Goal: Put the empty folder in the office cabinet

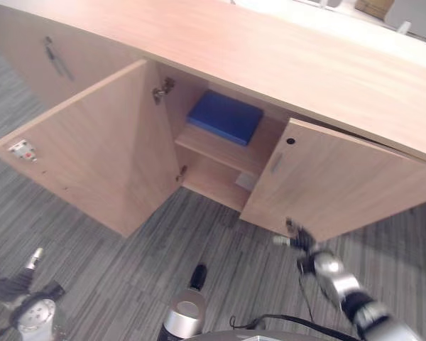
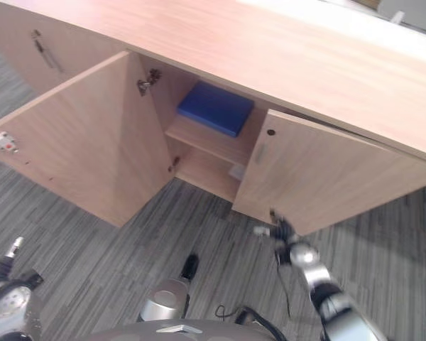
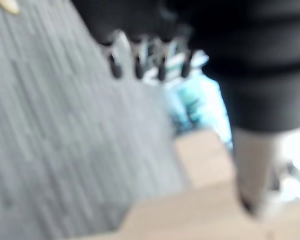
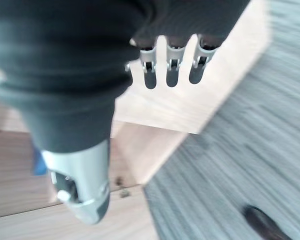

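Note:
A blue folder (image 1: 225,116) lies flat on the upper shelf (image 1: 213,148) inside the wooden office cabinet, between its two doors. The left door (image 1: 92,156) stands wide open and the right door (image 1: 334,181) is swung partway out. My right hand (image 1: 307,250) is low, just below the bottom edge of the right door, with straight fingers (image 4: 172,70) that hold nothing. Far from the cabinet, my left hand (image 1: 18,285) hangs over the carpet at the lower left, its fingers (image 3: 138,61) relaxed and empty.
A long wooden top (image 1: 270,50) runs over the cabinet. Left of the open bay is a shut door with a dark handle (image 1: 57,60). Grey striped carpet (image 1: 128,263) lies before the cabinet. The lower compartment (image 1: 216,181) holds a pale object at its back.

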Motion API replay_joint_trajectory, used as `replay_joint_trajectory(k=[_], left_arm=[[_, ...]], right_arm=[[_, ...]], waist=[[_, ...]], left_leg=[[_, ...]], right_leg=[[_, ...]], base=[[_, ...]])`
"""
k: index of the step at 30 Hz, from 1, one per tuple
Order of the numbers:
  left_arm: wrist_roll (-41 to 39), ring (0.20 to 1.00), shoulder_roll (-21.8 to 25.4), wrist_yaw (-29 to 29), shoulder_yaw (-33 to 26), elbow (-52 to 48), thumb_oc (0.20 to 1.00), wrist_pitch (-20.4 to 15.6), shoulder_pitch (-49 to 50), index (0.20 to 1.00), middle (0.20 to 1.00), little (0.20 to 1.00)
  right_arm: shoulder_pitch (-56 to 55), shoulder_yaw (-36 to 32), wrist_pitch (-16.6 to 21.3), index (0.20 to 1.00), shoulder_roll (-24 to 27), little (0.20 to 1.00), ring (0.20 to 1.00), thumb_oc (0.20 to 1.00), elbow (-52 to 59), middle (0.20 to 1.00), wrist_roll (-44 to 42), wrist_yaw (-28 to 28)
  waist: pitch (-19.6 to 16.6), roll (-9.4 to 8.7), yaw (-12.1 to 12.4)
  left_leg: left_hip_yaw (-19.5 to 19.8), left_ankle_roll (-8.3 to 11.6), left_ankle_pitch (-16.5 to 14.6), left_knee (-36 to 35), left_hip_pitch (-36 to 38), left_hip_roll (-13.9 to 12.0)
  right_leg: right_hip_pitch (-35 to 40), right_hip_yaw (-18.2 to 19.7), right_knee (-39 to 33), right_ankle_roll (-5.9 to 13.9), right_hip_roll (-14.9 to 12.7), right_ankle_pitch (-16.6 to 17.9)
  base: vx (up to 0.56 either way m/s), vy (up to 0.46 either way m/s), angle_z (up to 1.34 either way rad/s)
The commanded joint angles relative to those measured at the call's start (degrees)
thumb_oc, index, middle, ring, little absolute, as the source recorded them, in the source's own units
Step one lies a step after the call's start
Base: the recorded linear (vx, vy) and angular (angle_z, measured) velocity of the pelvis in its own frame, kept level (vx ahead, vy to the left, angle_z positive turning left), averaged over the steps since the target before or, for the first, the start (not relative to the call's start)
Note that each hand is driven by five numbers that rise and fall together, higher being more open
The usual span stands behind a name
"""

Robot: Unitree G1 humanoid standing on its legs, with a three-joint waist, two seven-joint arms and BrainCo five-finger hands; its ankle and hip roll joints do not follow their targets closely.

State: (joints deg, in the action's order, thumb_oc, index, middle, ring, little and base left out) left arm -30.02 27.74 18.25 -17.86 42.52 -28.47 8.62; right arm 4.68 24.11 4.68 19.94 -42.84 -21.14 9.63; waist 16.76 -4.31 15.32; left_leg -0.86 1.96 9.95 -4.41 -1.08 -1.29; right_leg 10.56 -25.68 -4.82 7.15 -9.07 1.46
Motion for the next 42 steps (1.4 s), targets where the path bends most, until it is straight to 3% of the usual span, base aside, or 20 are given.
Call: replay_joint_trajectory(k=[1,4,8,11,15,24,31,39,42], left_arm=[[2.30,1.000,4.29,1.45,-1.80,1.24,1.000,-3.13,-0.47,1.000,1.000,1.000],[2.02,1.000,5.81,0.78,-3.71,1.31,1.000,-2.99,-0.25,1.000,1.000,1.000],[0.55,1.000,9.92,-2.88,-4.22,4.46,1.000,0.05,-2.82,1.000,1.000,1.000],[-0.92,1.000,11.07,-3.89,-4.30,5.83,1.000,0.58,-3.17,1.000,1.000,1.000],[-1.69,1.000,12.74,-4.00,-5.05,5.57,1.000,1.71,-3.62,1.000,1.000,1.000],[-1.17,1.000,18.74,-2.34,-5.97,4.53,1.000,5.90,-9.64,1.000,1.000,1.000],[-2.90,1.000,23.60,-0.34,-6.83,6.88,1.000,7.41,-13.81,1.000,1.000,1.000],[-6.23,1.000,27.51,-1.01,-8.11,6.90,1.000,5.76,-16.12,1.000,1.000,1.000],[-5.58,1.000,27.41,1.83,-9.31,6.39,1.000,5.65,-15.99,1.000,1.000,1.000]], right_arm=[[1.95,0.02,-0.72,1.000,3.06,1.000,1.000,1.000,1.73,1.000,3.48,-0.10],[-2.90,-2.06,-1.52,1.000,3.86,1.000,1.000,1.000,3.07,1.000,5.02,-0.92],[-7.47,-7.09,0.55,1.000,7.14,1.000,1.000,1.000,-1.63,1.000,6.20,-2.41],[-7.77,-9.52,3.29,1.000,9.01,1.000,1.000,1.000,-6.33,1.000,3.61,-3.60],[-8.01,-11.72,3.13,1.000,9.34,1.000,1.000,1.000,-6.50,1.000,2.77,-4.58],[-7.38,-12.97,4.90,1.000,6.98,1.000,1.000,1.000,-8.37,1.000,1.21,-3.31],[-4.88,-12.06,4.99,1.000,6.37,1.000,1.000,1.000,-8.56,1.000,-1.21,-3.75],[-3.58,-12.08,5.70,1.000,6.28,1.000,1.000,1.000,-8.72,1.000,-2.55,-3.10],[-3.67,-12.58,6.10,1.000,5.72,1.000,1.000,1.000,-8.76,1.000,-2.97,-2.60]], waist=[[-0.95,1.25,-2.72],[-0.63,1.04,-4.72],[0.56,1.79,-8.05],[0.90,2.87,-8.71],[0.76,3.04,-9.46],[1.46,0.42,-10.00],[4.51,-1.69,-10.50],[7.64,-4.16,-10.54],[7.82,-4.71,-10.24]], left_leg=[[-3.12,-1.57,-9.86,-0.59,2.75,0.25],[-4.67,-1.30,-9.84,-0.59,2.29,-0.23],[-6.66,-1.03,-10.72,3.55,0.63,-0.40],[-5.78,1.25,-8.11,1.89,0.50,-3.24],[-6.56,1.73,-7.23,1.09,-0.27,-4.50],[-6.75,-0.17,-10.15,1.04,-0.27,-3.15],[-7.22,-1.13,-11.19,2.80,-3.11,-3.08],[-7.65,-1.23,-11.25,2.87,-5.46,-3.78],[-7.48,-1.20,-11.42,2.83,-5.63,-3.80]], right_leg=[[-2.97,1.37,2.55,-1.83,2.56,-2.23],[-3.88,2.06,2.58,-2.07,3.11,-2.64],[-5.20,3.32,3.47,-2.77,3.05,-3.03],[-4.64,4.63,2.44,-2.24,2.71,-2.33],[-5.14,6.04,3.15,-1.53,1.57,-2.58],[-7.27,6.94,3.75,-0.19,-0.04,-1.92],[-10.78,9.05,4.98,0.08,0.14,-1.14],[-13.38,10.61,4.52,0.34,1.40,0.08],[-13.39,10.36,4.18,0.47,1.49,0.25]], base=[[-0.15,-0.096,-0.49],[-0.20,-0.078,-0.26],[-0.14,0.040,-0.24],[-0.03,0.194,-0.08],[0.02,0.238,-0.17],[0.02,0.095,0.00],[-0.05,0.027,0.02],[-0.05,-0.005,0.00],[0.00,0.000,0.00]])
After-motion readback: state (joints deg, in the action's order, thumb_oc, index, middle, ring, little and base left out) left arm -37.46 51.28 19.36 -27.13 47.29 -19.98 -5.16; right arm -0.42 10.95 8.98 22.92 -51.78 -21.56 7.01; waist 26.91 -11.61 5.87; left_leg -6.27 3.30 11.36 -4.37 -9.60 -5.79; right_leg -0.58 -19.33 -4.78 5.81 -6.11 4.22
